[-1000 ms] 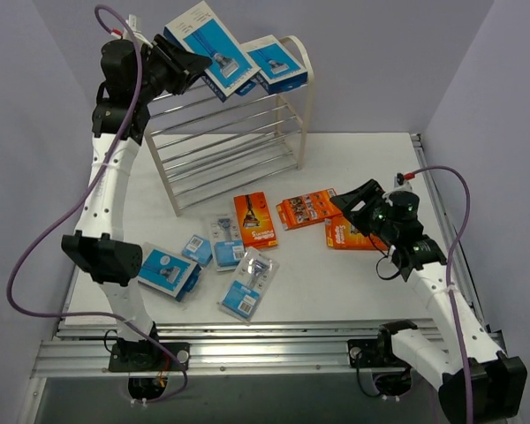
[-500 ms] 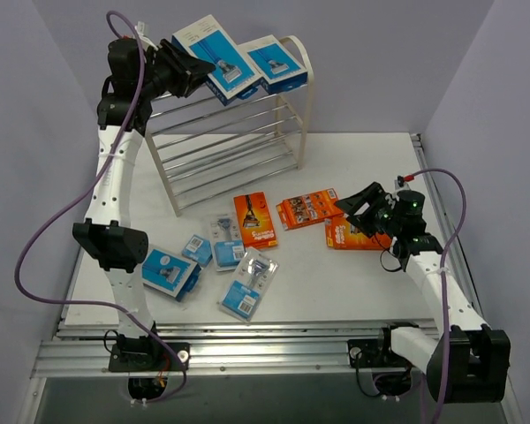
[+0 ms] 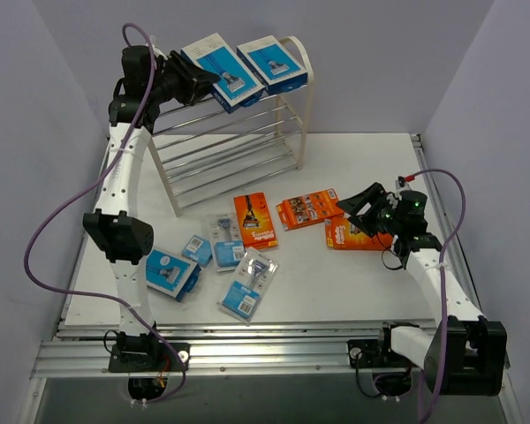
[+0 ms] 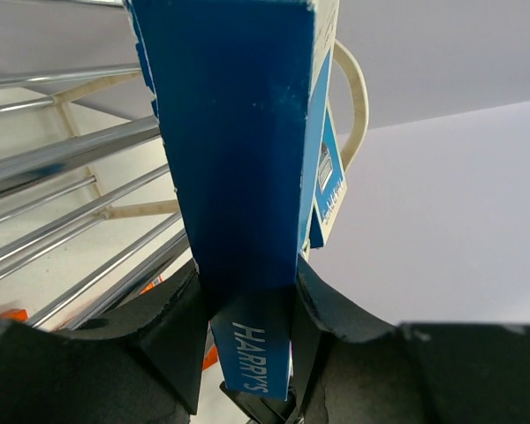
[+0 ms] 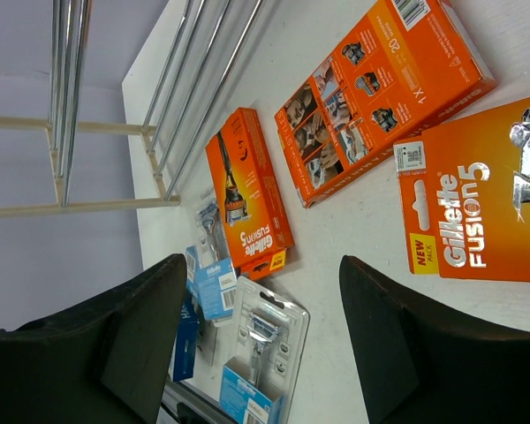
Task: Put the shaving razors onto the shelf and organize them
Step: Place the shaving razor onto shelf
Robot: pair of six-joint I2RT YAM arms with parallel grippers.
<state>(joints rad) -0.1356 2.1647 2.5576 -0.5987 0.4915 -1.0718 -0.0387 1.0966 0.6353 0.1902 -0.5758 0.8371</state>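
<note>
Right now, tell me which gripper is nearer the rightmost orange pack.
Right. The right gripper hovers open close over that orange pack; the left gripper is far off at the shelf's top tier, shut on a blue box.

blue box (image 3: 219, 60), orange packs (image 3: 255, 220), white shelf (image 3: 168, 187)

Left arm (image 3: 124, 168) stretched up high, its fingers (image 4: 159, 331) clamped — right arm (image 3: 437, 283) bent low, fingers (image 5: 141, 340) spread wide.

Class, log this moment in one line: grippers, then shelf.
left gripper: shut on blue box at shelf top | right gripper: open near orange packs | shelf: second blue box on top
</note>
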